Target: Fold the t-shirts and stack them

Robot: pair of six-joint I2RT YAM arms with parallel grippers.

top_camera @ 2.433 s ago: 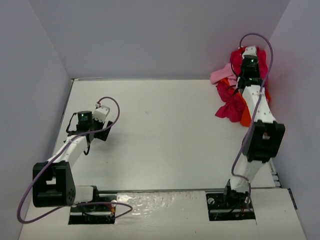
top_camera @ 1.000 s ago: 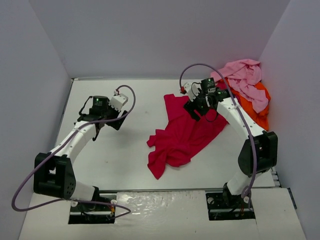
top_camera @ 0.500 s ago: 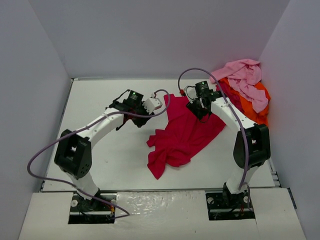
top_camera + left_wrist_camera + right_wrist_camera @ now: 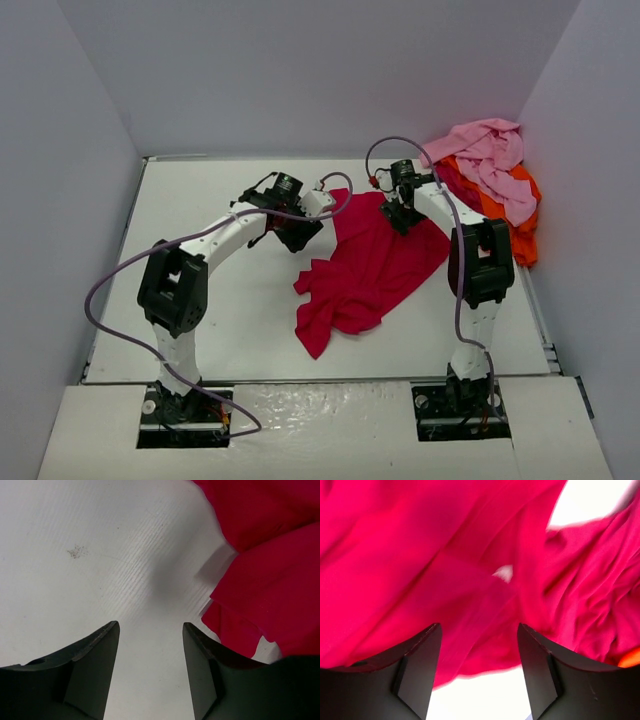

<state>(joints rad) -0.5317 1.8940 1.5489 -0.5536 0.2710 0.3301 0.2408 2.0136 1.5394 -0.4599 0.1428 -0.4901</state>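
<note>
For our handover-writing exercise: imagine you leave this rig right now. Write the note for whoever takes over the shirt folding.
Pincers: left pincer open, empty, over bare table just left of the red shirt; right pincer open, empty, above the red shirt's far right part.
Shirts: red shirt crumpled, unfolded, mid-table; pink shirt, orange shirt and magenta shirt heaped in the far right corner, pink on top.
Done: nothing folded or stacked.
Left to do: fold all four, stack them.
</note>
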